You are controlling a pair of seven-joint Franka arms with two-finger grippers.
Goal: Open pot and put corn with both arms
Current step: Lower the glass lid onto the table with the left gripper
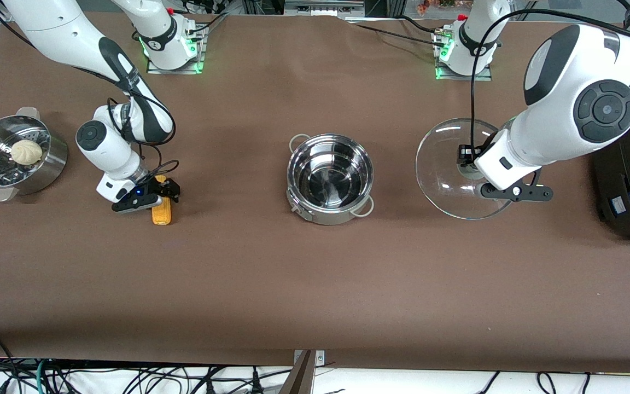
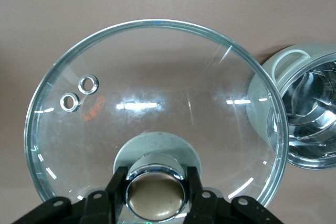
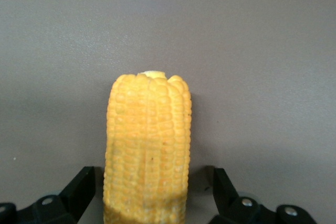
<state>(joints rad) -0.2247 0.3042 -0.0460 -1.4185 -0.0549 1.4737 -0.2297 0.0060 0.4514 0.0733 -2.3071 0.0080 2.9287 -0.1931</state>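
The left hand (image 2: 156,190) pinches the knob of the lid (image 2: 157,103), held off beside the open pot (image 1: 330,179) mid-desk, so opening is done, while the right hand (image 3: 149,195), fingers spread either side of the corn (image 3: 148,148) lying on the desk (image 1: 315,284), has yet to grip and carry it over.

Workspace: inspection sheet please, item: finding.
Surface: brown table, bare around the job's things.
Pot: pot open and empty, mid-table.
Lid: glass lid off, beside the pot.
Corn: corn lying on the table.
Clutter: steamer basket with bun; black appliance.
Grippers: left gripper shut on the lid's knob; right gripper open, straddling the corn.
Cables: bundle below the table edge.
Surroundings: metal post and white floor beyond the near table edge; equipment behind the far edge.
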